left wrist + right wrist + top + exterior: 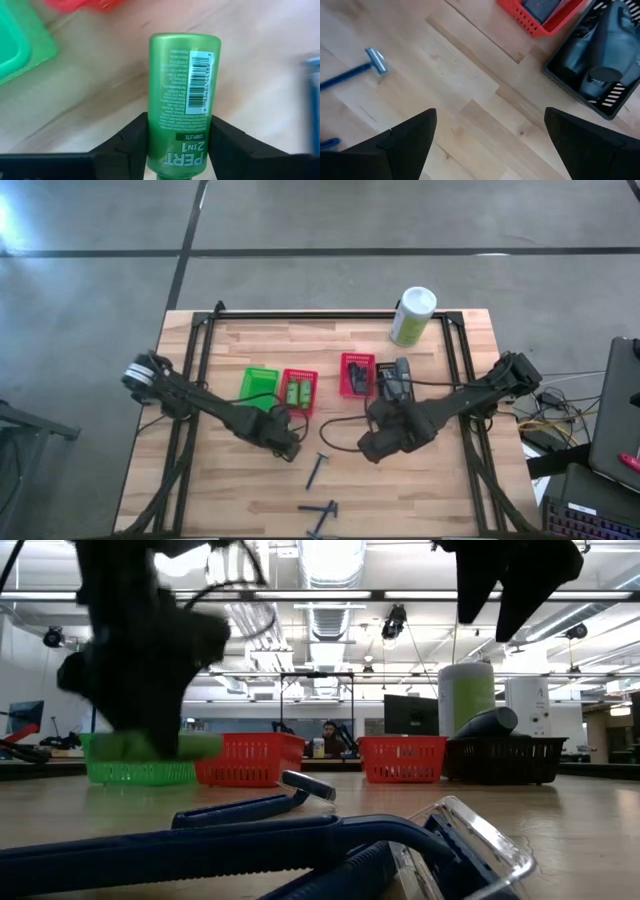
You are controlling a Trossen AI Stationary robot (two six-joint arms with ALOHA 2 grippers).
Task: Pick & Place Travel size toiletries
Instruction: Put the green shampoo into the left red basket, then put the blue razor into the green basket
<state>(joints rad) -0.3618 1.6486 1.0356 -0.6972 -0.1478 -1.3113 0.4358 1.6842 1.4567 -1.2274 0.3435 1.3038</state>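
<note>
My left gripper [178, 150] is shut on a bright green little bottle [182, 95] above the wood table [230, 490], just in front of the green basket [258, 385] and a red basket [298, 392] that holds green bottles. My right gripper [490, 145] hangs open over bare wood with nothing between its fingers. Close to it stand a second red basket [540, 15] and a black basket [600, 55] holding dark tubes. Thin blue-black T-shaped sticks [315, 470] lie on the table near its front. My left gripper pinches the green bottle's two sides between its fingers [127, 140], close to the bottle's cap end [175, 162]. The fingers point steeply down and lie across the bottle. The bottle lies about level [150, 745], clear of the table.
A tall pale green canister with a white cap [412, 315] stands at the far right of the table. More T-shaped sticks [320, 510] lie at the near edge. A black frame [330, 315] runs around the table top.
</note>
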